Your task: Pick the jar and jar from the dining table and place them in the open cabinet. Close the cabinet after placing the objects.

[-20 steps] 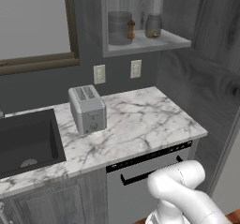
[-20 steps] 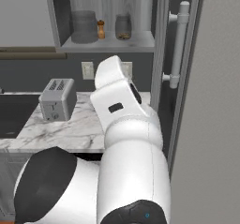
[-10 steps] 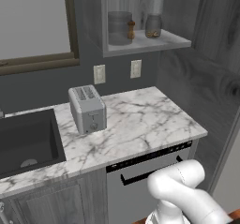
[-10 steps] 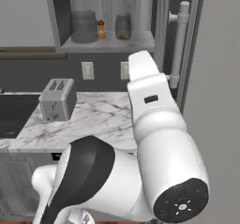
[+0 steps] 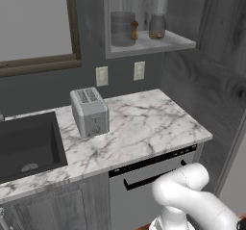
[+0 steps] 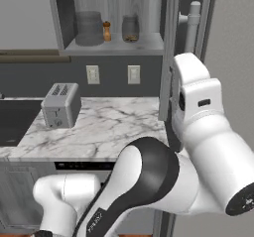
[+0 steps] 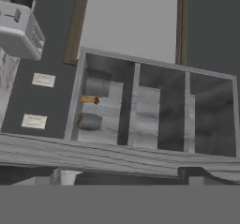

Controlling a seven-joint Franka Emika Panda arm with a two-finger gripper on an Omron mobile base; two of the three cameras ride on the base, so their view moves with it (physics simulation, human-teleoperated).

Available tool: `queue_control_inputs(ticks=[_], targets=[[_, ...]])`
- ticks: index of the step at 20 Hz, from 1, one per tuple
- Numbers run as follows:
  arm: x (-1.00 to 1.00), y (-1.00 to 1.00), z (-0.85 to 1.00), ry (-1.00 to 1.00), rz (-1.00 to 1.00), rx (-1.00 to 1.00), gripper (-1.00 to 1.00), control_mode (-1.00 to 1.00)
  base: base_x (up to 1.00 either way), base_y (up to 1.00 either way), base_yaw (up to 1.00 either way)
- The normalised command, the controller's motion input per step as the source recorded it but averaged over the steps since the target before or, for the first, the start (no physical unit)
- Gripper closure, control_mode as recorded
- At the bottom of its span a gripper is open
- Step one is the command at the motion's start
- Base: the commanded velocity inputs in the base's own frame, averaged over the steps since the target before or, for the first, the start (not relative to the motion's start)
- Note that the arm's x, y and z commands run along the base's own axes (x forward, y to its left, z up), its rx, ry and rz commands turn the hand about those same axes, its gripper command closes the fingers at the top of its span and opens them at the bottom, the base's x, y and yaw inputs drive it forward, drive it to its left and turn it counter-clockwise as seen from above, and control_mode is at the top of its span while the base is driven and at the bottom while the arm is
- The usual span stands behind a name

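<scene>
The cabinet is open. On its lowest shelf stand a wide grey jar and a smaller jar, with a small brown bottle between them. The hand view, rolled sideways, shows the same wide jar, bottle and small jar. The grey wood-grain door stands swung out to the right, with its silver bar handle facing the right base view. My gripper is raised beside the door's edge, open and holding nothing. The dining table is out of view.
Below the cabinet a marble counter carries a silver toaster, with a dark sink to the left and a dishwasher front underneath. Two wall sockets and a framed window are on the back wall.
My arm has swung to the right across the right base view and up toward the door's edge. The jaws stay wide open. The jars and the door have not moved.
</scene>
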Motion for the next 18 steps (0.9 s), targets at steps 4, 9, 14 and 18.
queue_control_inputs(ticks=[4,9,14,18], targets=[[0.26,-0.3,-0.03,-0.06,0.19,0.06,-1.0,-1.0,0.0,0.0,0.0],[0.32,-0.26,-0.13,-0.01,0.17,0.01,-1.0,-1.0,0.0,0.0,0.0],[0.25,-0.18,-0.12,0.0,0.14,0.0,-1.0,-1.0,0.0,0.0,0.0],[0.3,-0.06,-0.03,0.0,0.08,0.0,-1.0,-1.0,0.0,0.0,0.0]])
